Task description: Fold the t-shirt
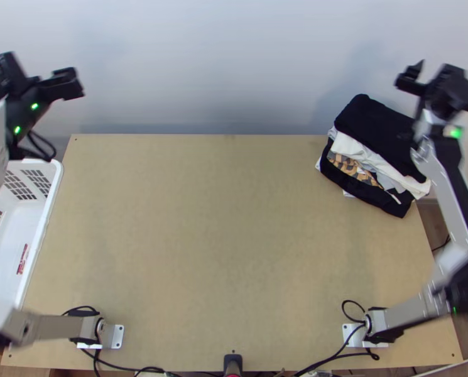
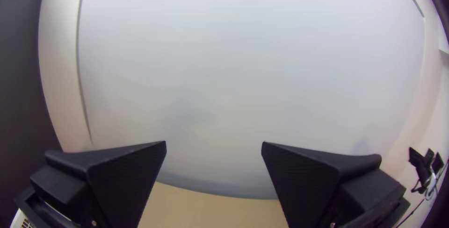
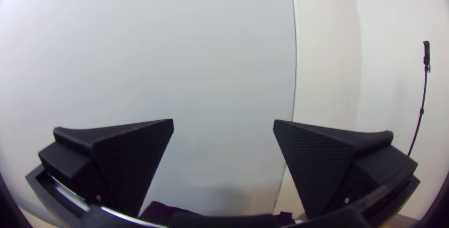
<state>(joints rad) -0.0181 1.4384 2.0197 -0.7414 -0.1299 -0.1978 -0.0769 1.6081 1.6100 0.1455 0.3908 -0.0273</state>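
"White plastic, that basket (image 1: pixel 54 188) at the left edge of the frame. What's in it?"

"I see a red marking on its floor, and slatted openings in its walls."

"And the t-shirt?"

"Can't tell which piece it is. There's a stack (image 1: pixel 362 152) of folded clothes on the table (image 1: pixel 221 220), upper right: black folded cloth (image 1: pixel 375 125) on top, then white, an orange-and-black patterned piece (image 1: pixel 353 168), and black again beneath."

"The arms?"

"Left end effector (image 1: pixel 36 70) is raised at upper left, fingers (image 2: pixel 126 176) spread wide. Right end effector (image 1: pixel 432 78) is at upper right, near the stack in the frame, its fingers (image 3: pixel 131 162) wide apart too."
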